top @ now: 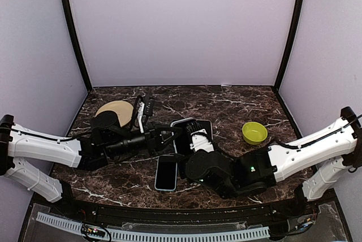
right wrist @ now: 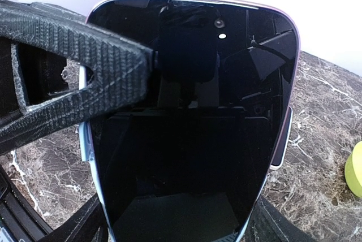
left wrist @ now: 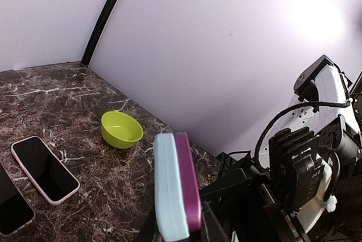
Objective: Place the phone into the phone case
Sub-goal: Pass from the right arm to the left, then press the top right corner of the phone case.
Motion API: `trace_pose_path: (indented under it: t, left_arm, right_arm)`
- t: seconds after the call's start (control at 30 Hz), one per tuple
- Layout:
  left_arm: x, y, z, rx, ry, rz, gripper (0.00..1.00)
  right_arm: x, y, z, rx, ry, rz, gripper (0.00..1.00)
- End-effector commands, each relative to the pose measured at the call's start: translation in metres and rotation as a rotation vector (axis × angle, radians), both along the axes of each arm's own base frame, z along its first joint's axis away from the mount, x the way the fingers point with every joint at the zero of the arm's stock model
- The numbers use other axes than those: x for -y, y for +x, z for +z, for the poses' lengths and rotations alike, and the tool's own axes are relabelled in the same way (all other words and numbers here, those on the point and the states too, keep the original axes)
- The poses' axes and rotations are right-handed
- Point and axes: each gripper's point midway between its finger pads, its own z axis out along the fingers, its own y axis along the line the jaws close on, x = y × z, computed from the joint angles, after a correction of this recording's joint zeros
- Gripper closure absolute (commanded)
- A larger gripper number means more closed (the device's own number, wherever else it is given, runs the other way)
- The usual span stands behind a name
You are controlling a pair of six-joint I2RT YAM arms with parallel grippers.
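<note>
Seating step, read from the near edge of the desk (top: 243,103) outward. Close to the near edge, left of centre, a spare phone (top: 166,172) with a pale blue rim lies flat, screen up, touched by neither arm. At mid-desk the two claws meet. The right claw (top: 195,135) stands wide, its fingers spanning the phone (right wrist: 192,157) across its width and holding it clear of the desk, dark screen toward the wrist camera. The left claw (top: 171,138) comes in from the left and is almost closed, pinching the phone's upper part through its thickness, with one finger (right wrist: 73,78) lying across the glass. In the left wrist view the pinched thing shows edge-on as two layers, pale blue against magenta; which layer is which cannot be told. A pale strip standing out beside the screen is judged to be the case (right wrist: 284,137), so the phone appears partly in but not fully seated. Just beyond the claws a pink-rimmed phone (left wrist: 45,168) and a dark phone (left wrist: 11,208) lie flat. A green bowl (top: 254,133) sits toward the right edge and a tan plate (top: 115,111) toward the far left corner. Judgement: the task is in its pressing stage. The next move calls for a squeeze at each unseated edge and corner while the right claw steadies the pair; a skewed pinch could lever a seated corner out
</note>
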Motion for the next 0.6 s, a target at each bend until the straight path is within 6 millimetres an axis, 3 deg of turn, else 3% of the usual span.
trace_pose_path:
  t: [0.0, 0.07, 0.1, 0.23, 0.27, 0.37, 0.47, 0.57]
  left_arm:
    - [0.005, -0.013, 0.014, 0.045, -0.014, -0.076, 1.00]
    - [0.004, -0.015, 0.014, 0.052, -0.010, -0.083, 1.00]
    - [0.004, -0.015, 0.015, 0.064, -0.008, -0.084, 1.00]
    - [0.000, -0.019, 0.022, 0.136, 0.011, -0.093, 1.00]
    - [-0.002, -0.023, 0.026, 0.174, 0.015, -0.106, 1.00]
    - [-0.007, -0.036, 0.037, 0.266, 0.011, -0.153, 1.00]
    - [-0.016, -0.056, 0.052, 0.378, -0.014, -0.223, 1.00]
    - [-0.021, -0.076, 0.062, 0.445, -0.050, -0.314, 1.00]
  right_arm:
    - [0.002, -0.001, 0.032, 0.020, 0.124, -0.014, 0.64]
    - [0.005, -0.001, 0.033, 0.022, 0.131, -0.013, 0.60]
    - [0.006, -0.001, 0.034, 0.022, 0.135, -0.008, 0.52]
    - [0.005, -0.008, 0.032, 0.014, 0.100, 0.090, 0.07]
    - [0.005, -0.011, 0.032, 0.012, 0.081, 0.125, 0.02]
    - [0.005, -0.026, 0.034, -0.010, 0.044, 0.310, 0.02]
    - [0.002, -0.060, 0.039, -0.100, 0.107, 0.644, 0.01]
    - [0.008, -0.080, 0.065, -0.094, 0.177, 0.851, 0.02]
